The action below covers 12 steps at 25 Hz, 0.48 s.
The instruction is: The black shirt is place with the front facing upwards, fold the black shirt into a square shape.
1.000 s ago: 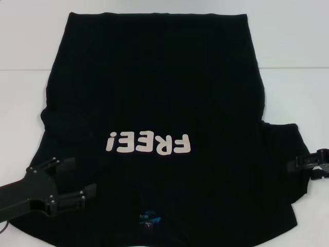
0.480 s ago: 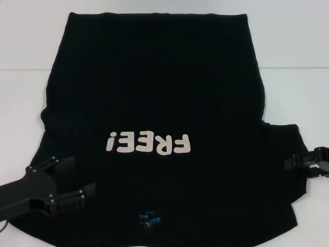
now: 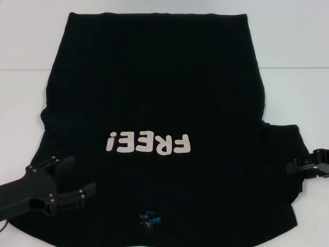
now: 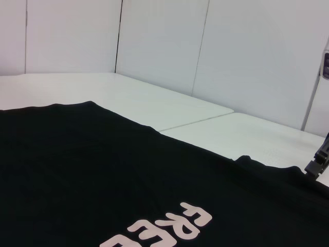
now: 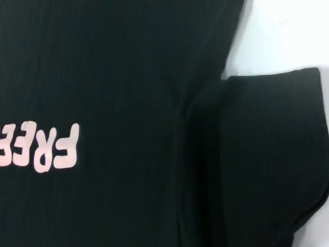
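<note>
The black shirt (image 3: 154, 87) lies flat on the white table (image 3: 293, 46), front up, with its blue neck label (image 3: 149, 220) toward me. The pale "FREE!" lettering (image 3: 149, 144) reads upside down from the head view. My left gripper (image 3: 82, 175) is open low over the shirt's near left shoulder area, with nothing between its fingers. My right gripper (image 3: 307, 166) sits at the outer edge of the right sleeve (image 3: 282, 149). The right wrist view looks down on that sleeve (image 5: 267, 154) and the lettering (image 5: 41, 146). The left wrist view looks across the shirt (image 4: 103, 170) to the right gripper (image 4: 316, 159).
A seam (image 3: 293, 68) crosses the white table on both sides of the shirt. Pale wall panels (image 4: 247, 51) stand beyond the far edge. Bare table shows to the left, right and beyond the shirt.
The right gripper edged in toward the sleeve, then drew back slightly outward and nearer me. The left gripper and the shirt have stayed almost still.
</note>
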Motion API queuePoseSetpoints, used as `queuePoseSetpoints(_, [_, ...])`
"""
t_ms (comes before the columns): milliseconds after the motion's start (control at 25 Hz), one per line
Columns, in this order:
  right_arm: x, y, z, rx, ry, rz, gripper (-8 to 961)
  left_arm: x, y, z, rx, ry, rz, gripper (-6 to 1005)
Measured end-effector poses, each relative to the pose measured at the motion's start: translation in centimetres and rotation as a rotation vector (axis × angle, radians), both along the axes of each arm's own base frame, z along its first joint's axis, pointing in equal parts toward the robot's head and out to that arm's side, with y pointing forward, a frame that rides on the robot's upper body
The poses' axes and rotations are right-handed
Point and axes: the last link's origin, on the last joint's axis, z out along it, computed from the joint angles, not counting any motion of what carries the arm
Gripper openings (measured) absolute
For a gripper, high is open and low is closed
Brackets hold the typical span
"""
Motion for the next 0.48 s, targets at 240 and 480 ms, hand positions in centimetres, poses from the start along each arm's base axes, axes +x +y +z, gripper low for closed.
queuePoseSetpoints(240, [-0.17, 0.08, -0.12, -0.011, -0.009, 0.005, 592, -0.03, -0.07, 0.0, -0.001, -0.001, 0.001, 936])
queuePoseSetpoints(480, [-0.28, 0.15, -0.2, -0.015, -0.01, 0.007, 383, -0.02, -0.07, 0.0, -0.001, -0.001, 0.0, 936])
